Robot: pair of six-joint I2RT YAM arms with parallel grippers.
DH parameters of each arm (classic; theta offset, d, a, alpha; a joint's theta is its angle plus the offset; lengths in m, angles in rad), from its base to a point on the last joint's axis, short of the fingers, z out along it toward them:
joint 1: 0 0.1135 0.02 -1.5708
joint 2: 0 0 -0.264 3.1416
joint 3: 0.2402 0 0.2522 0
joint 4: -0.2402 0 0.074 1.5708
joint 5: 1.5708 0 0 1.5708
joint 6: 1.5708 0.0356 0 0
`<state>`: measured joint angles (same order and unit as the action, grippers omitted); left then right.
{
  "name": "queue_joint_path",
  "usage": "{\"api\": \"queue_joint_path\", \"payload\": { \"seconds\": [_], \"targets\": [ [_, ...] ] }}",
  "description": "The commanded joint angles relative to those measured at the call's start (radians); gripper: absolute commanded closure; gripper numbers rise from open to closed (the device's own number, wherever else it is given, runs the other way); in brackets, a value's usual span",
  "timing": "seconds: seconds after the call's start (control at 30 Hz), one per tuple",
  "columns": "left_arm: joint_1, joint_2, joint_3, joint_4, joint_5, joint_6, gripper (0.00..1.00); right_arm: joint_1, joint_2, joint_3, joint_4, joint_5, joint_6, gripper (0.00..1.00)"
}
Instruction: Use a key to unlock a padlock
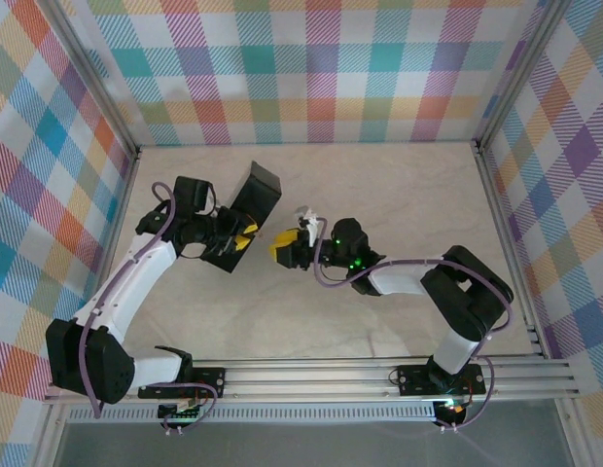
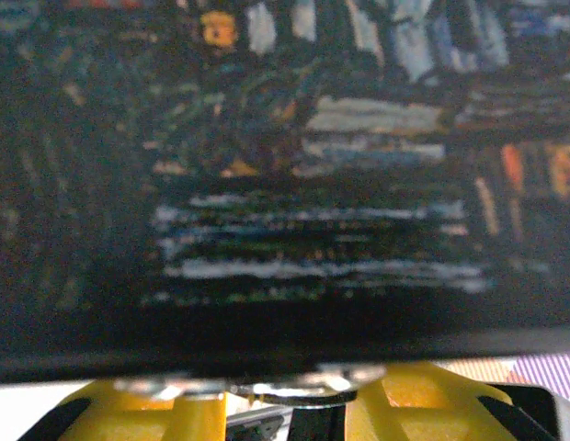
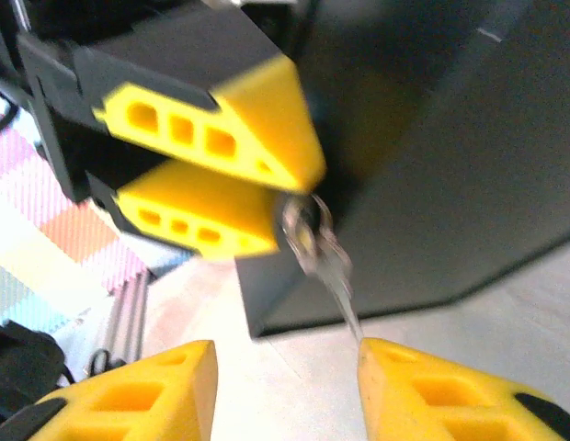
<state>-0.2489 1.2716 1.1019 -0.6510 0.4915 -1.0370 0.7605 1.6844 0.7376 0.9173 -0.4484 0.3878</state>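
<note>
Loss of the key (image 3: 338, 285) is judged the chief risk. It juts from the padlock (image 3: 302, 225) toward the right pincer (image 3: 285, 363) and no finger is seen gripping it. Blur hides how deeply it is seated, so a jolt or tilt of the left arm could let it slide out onto the counter (image 3: 529, 303), where so slim a thing would be hard to retrieve. A second risk is posed by an off-centre closing: the key lies nearer one right finger than the other, so it could be pushed sideways or levered against the lock rather than gripped squarely. Twisting is a third concern. The padlock is pinched only at the fingertips and could be turned in the grip instead of the lock being turned. The black box (image 3: 450, 165) stands just behind the padlock, and it could be struck by either arm during any wide correction.

The left pincer (image 3: 290, 197) is seen drawn nearly together, clamped on the tiny padlock at its yellow tips, in the air just in front of the box. The right pincer is held apart and grips nothing, with the key's free end just above the gap between its fingers. Whether that end touches a finger cannot be told.
</note>
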Motion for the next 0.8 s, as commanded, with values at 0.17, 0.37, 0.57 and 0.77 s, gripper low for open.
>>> {"api": "queue_joint_path", "payload": {
  "seconds": [0.17, 0.37, 0.57, 0.77],
  "targets": [
    [0.017, 0.060, 0.007, 0.010, 0.005, 0.085, 0.83, -0.042, -0.115, 0.032, -0.408, 0.042, -0.230, 0.52],
    [0.016, 0.071, 0.023, -0.004, 0.003, 0.119, 0.83, -0.036, -0.064, 0.182, -0.462, -0.036, -0.241, 0.52],
    [0.017, 0.066, 0.009, 0.031, 0.025, 0.111, 0.83, -0.038, 0.077, 0.303, -0.349, -0.174, -0.076, 0.55],
    [0.019, 0.058, 0.019, 0.050, 0.027, 0.092, 0.83, -0.037, 0.100, 0.304, -0.306, -0.177, 0.029, 0.61]
  ]
}}
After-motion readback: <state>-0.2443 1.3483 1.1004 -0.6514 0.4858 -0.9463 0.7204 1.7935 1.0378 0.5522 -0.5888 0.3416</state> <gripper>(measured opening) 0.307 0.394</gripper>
